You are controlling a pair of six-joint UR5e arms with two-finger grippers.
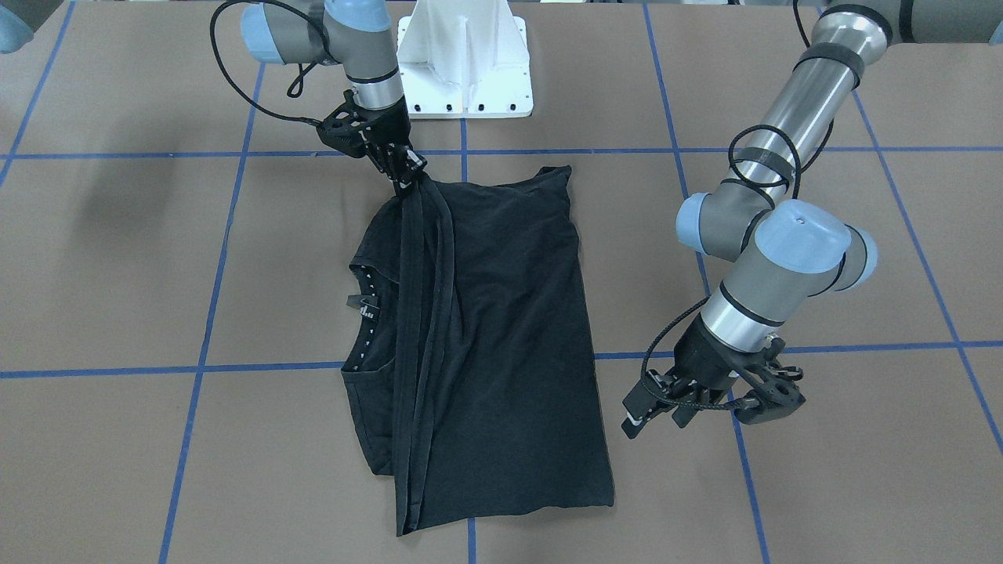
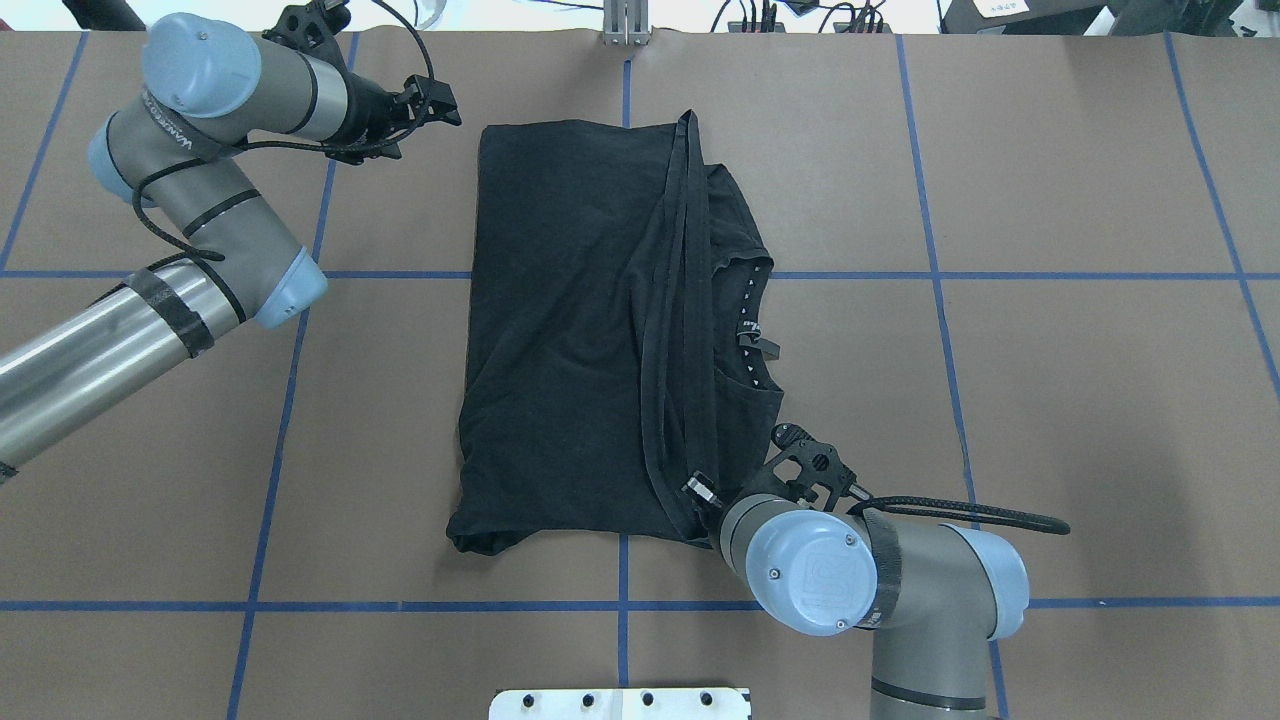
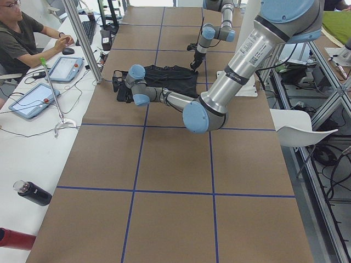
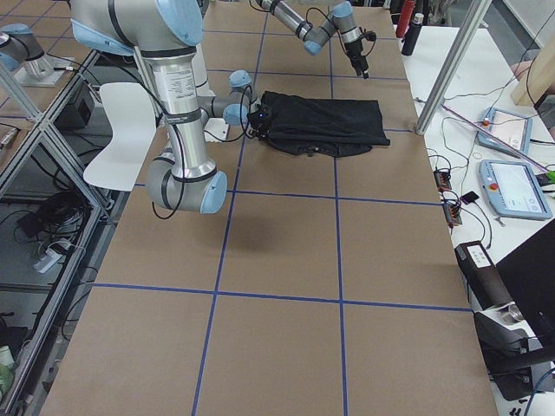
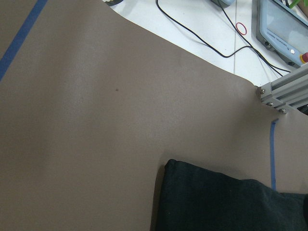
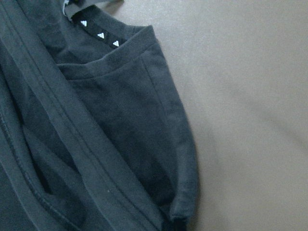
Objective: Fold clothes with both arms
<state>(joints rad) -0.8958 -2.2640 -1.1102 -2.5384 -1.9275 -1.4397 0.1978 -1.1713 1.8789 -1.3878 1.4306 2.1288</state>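
A black T-shirt (image 1: 509, 313) lies in the middle of the table (image 1: 823, 486). It is folded over on itself, so its hem band (image 1: 423, 329) crosses the top layer close beside the collar (image 1: 364, 305). The band shows as doubled strips drawn into a straight line from the far edge of the shirt toward the robot's base.

The right gripper (image 1: 406, 174) is clamped on the end of that band nearest the base, and the cloth lifts slightly to meet it. The left gripper (image 1: 658, 415) hangs just beside the shirt's far corner on the opposite side. Its fingers are parted, it holds nothing, and it is not touching the cloth.

Expect the shirt to be light, soft and limp. It will likely hold no shape, sag between your two grips, and drag or bunch if pulled across the table. The layers may slide over each other, so a shallow pinch could catch only the top one.

Take hold at a corner or along the stitched hem, where the cloth looks thickest. Grip through every layer, and lift both ends together to keep the edge straight.
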